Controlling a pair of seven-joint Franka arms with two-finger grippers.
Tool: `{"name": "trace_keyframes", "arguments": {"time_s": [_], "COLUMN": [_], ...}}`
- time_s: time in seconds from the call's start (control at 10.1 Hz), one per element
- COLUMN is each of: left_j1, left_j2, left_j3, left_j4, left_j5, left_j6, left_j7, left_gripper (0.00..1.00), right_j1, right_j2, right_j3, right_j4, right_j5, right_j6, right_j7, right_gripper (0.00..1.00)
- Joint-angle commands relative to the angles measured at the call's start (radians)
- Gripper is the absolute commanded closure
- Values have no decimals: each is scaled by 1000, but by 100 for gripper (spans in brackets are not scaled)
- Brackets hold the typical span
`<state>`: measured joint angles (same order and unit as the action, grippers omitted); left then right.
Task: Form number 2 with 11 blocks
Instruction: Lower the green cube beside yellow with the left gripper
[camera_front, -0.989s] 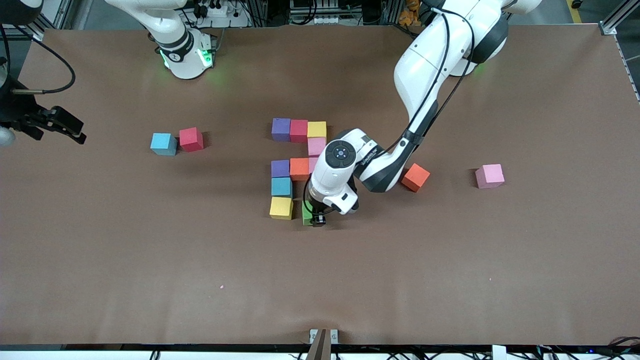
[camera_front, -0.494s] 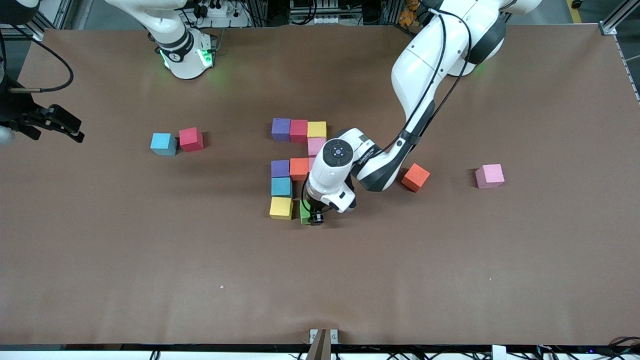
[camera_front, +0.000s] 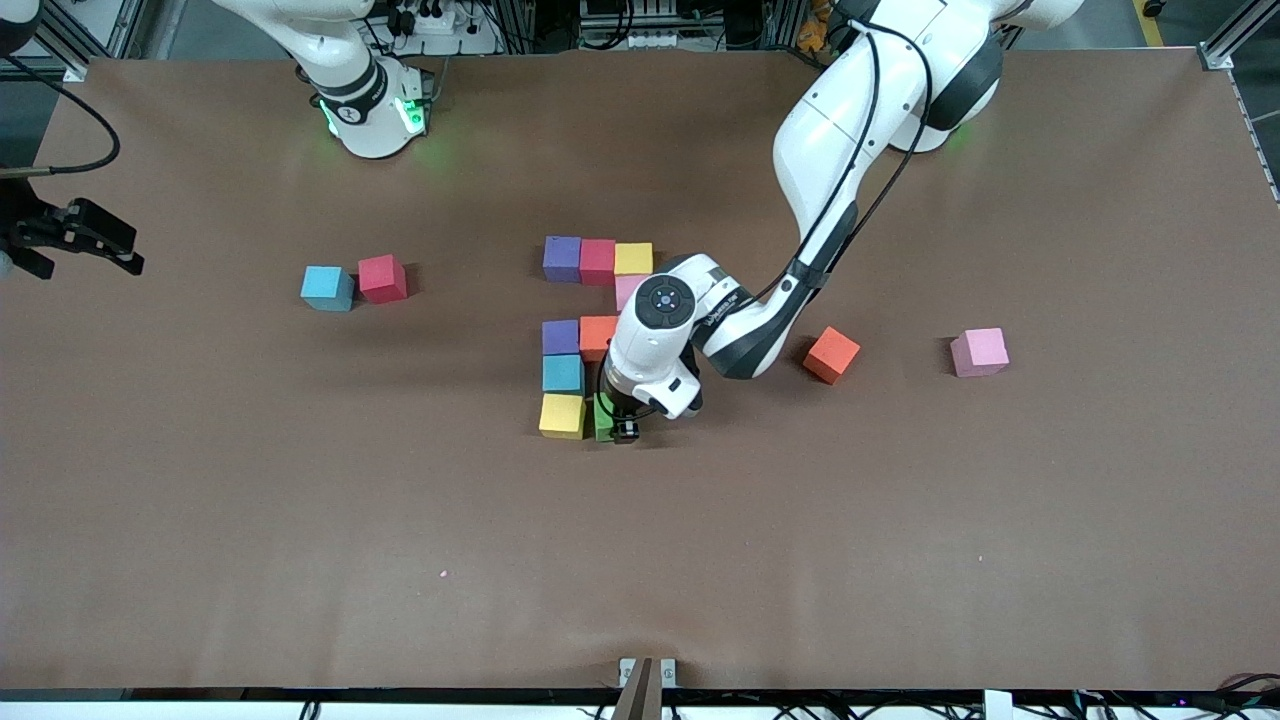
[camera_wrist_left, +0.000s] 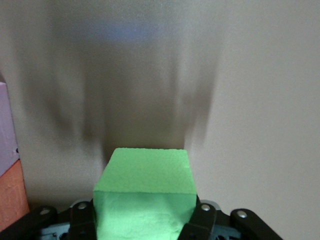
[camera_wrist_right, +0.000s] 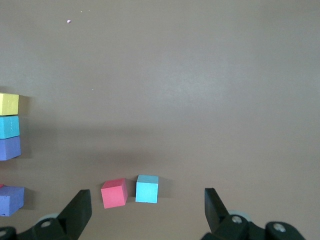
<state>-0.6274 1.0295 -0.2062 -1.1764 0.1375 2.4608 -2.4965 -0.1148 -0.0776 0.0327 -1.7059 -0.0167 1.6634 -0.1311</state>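
The green block sits a little below the middle of the front view, clamped between the two fingers of the left gripper, right beside the yellow block that starts the bottom row of the number 2. In the left wrist view the green block fills the lower centre of the frame, and its front face looks dented where the fingers press in. From that, it appears to be light, soft foam with a matte, grippy skin: unlikely to slip or break, but easy to squash or skew if squeezed hard. The sensible hold is the one shown, on two opposite flat sides, low and square, so the block goes down flush with its neighbour.

The left gripper is closed to about the block's width and touches nothing else that can be seen; whether the green block already rests on the table cannot be told.

The right gripper waits at the upper left edge of the front view, over the table's border. Its fingers stand wide apart and empty, as the right wrist view shows at the bottom of the frame. Spare blocks lie loose: a blue block and a red block at left of centre, an orange block and a pink block at right of centre.
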Motion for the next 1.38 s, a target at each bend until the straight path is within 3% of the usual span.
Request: {"name": "trace_keyframes", "arguments": {"time_s": [0.0,1.09,1.19,1.29], "left_j1": [-24,-25,-26,-26], "left_j2": [21,43,44,49], "left_j3": [16,17,21,28], "left_j4": [31,31,31,31], "left_j5": [-16,-15,-15,-15], "left_j6": [4,73,82,93], "left_j7": [-10,28,30,30], "left_gripper": [60,52,34,0], "right_j1": [-11,6,6,6], "right_j2": [13,30,30,30], "right_j3": [9,13,13,12], "right_j4": [29,43,43,43], "right_j5": [21,23,23,23], "right_j6": [-21,-21,-22,-22], "right_j7": [-10,1,1,1], "right_gripper": [0,0,0,0]}}
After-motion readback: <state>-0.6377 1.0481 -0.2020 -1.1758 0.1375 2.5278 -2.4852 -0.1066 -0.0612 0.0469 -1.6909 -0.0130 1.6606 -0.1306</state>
